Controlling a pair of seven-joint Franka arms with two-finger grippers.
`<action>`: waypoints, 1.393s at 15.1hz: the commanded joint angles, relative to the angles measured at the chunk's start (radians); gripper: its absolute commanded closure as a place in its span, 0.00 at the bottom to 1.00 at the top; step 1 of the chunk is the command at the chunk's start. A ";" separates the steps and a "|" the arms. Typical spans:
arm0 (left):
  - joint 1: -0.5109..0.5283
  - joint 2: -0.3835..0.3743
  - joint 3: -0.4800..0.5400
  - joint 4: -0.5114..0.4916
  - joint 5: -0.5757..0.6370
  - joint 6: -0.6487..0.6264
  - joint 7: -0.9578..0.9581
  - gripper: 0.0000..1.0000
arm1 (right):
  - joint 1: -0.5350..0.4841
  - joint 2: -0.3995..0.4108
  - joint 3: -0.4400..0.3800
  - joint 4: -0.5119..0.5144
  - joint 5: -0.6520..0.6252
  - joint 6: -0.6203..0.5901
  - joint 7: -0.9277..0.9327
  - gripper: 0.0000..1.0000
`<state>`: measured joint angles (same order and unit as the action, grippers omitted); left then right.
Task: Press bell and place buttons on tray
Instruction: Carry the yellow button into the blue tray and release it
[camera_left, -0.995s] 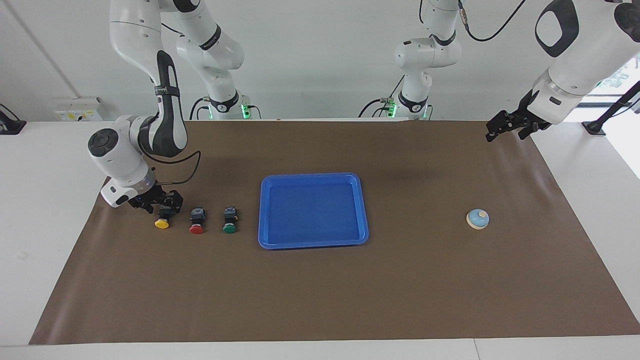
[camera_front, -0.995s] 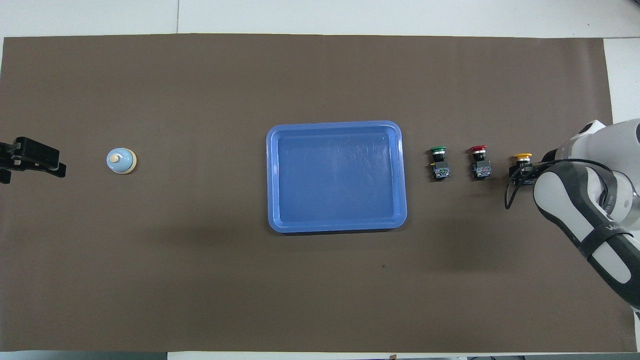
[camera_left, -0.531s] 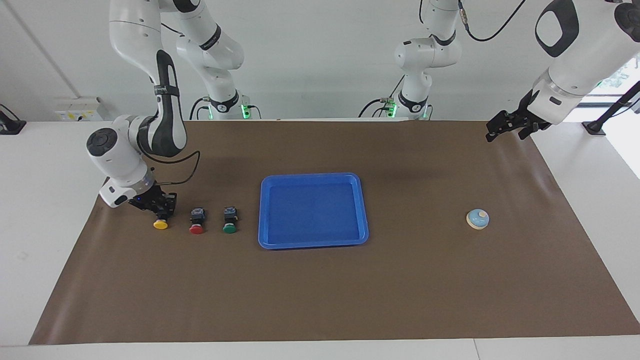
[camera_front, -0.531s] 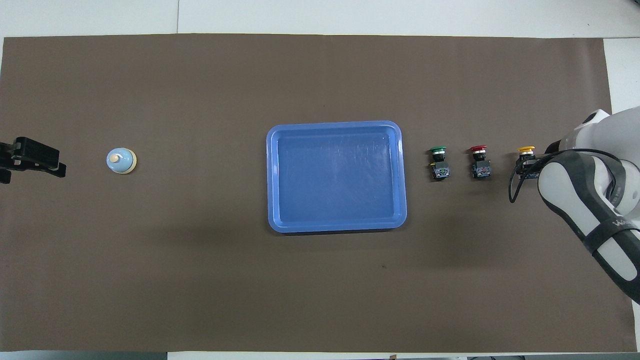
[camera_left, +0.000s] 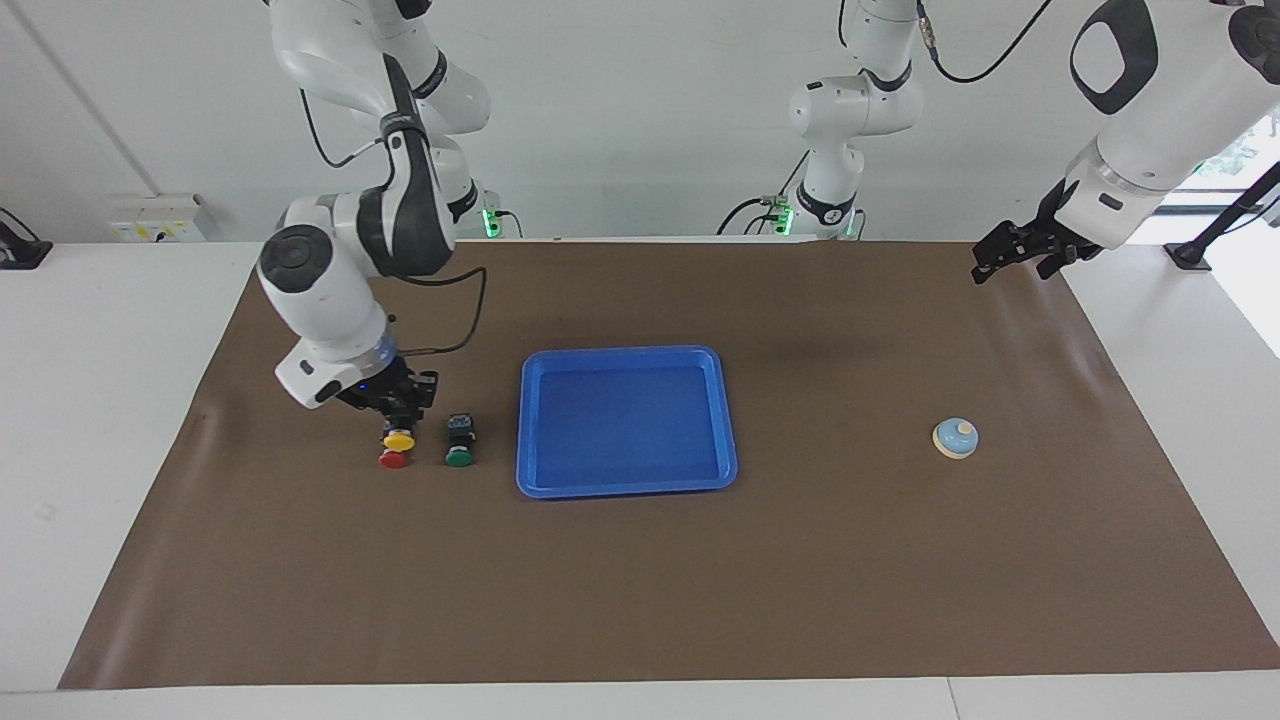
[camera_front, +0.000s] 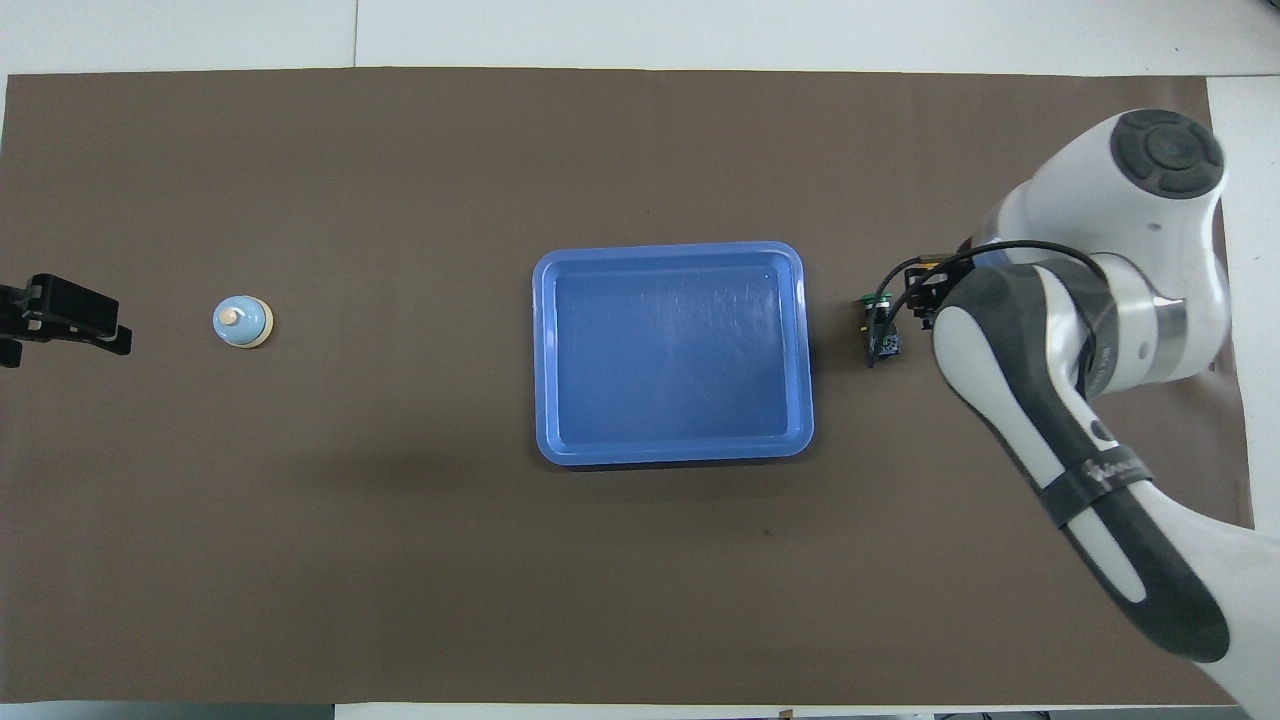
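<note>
Facing view: the right gripper (camera_left: 398, 418) clamps the yellow button (camera_left: 399, 440), black body and mushroom cap, over the red button (camera_left: 393, 459), beside the green button (camera_left: 458, 457) near the tray (camera_left: 627, 487). Overhead view: the right arm (camera_front: 1060, 340) hides the red button; the left gripper (camera_front: 60, 322) waits open near the bell (camera_front: 242, 322).

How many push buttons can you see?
3. The yellow button is up in the right end effector, above the red button. Red sits on the mat, and the green button sits between it and the tray. None are in the tray.
</note>
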<state>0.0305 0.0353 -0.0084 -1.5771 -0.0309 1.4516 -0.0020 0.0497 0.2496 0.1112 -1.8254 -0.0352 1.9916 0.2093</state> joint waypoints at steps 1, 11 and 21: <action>-0.004 -0.029 0.007 -0.029 -0.007 0.009 -0.001 0.00 | 0.119 0.013 0.001 0.015 0.004 -0.010 0.187 1.00; -0.004 -0.028 0.007 -0.029 -0.007 0.009 -0.001 0.00 | 0.271 0.085 0.002 -0.018 0.024 0.117 0.329 1.00; -0.004 -0.028 0.007 -0.029 -0.007 0.009 -0.001 0.00 | 0.257 0.065 0.007 -0.058 0.055 0.130 0.343 0.00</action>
<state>0.0305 0.0349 -0.0083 -1.5771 -0.0309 1.4516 -0.0020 0.3229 0.3444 0.1146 -1.8779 -0.0158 2.1450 0.5415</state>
